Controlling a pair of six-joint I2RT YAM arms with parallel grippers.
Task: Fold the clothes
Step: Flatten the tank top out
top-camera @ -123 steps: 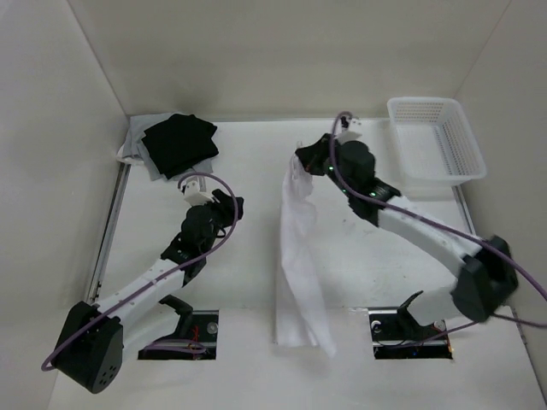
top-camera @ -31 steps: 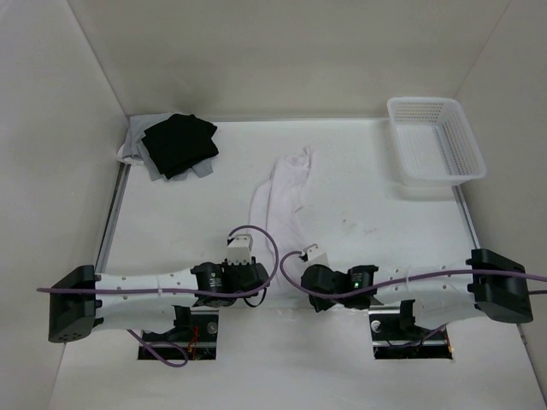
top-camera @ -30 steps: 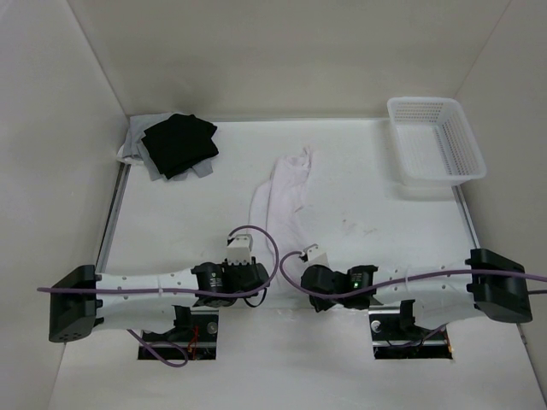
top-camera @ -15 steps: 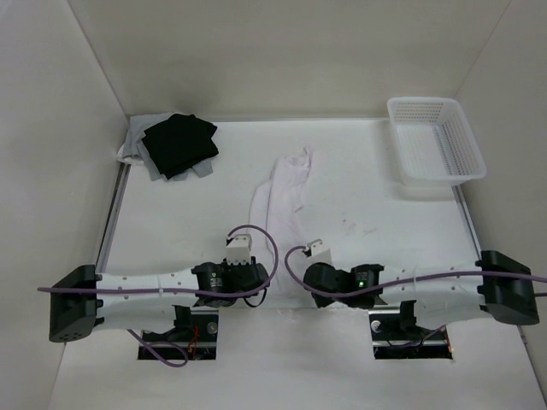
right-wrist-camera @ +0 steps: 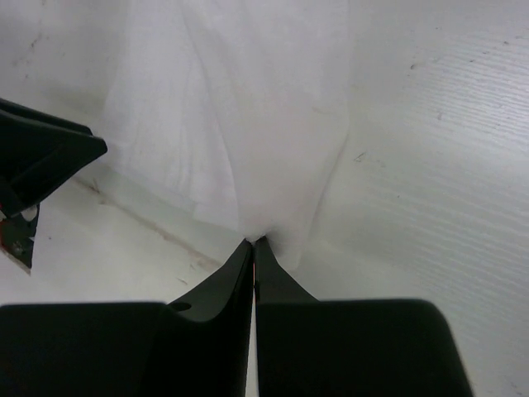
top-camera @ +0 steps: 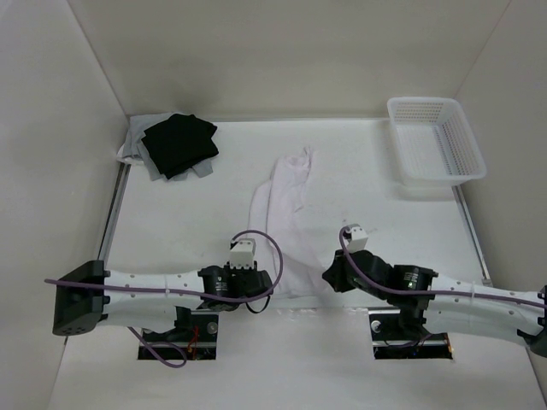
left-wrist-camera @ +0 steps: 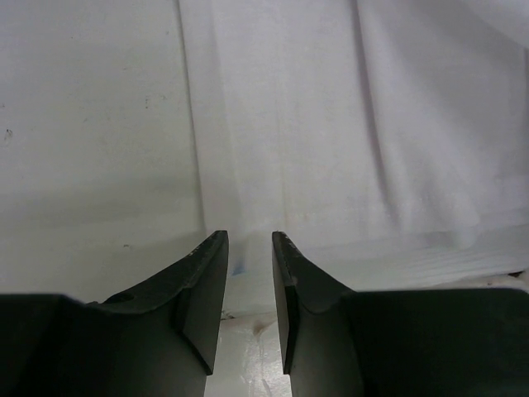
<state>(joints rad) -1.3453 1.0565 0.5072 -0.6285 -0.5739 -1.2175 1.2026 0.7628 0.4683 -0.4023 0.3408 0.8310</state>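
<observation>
garment [top-camera: 286, 213] lies lengthwise down the middle of the counter [top-camera: 188, 213], hem at the near edge. right tool [right-wrist-camera: 254, 241] is closed, pinching the hem's right corner at its very tips. left tool [left-wrist-camera: 248, 240] stands partly open at the left corner, holding nothing. we judge two risks: thin cloth slipping from that shallow pinch, and a one-sided lift skewing the fold. we read no brand, label or writing.
</observation>
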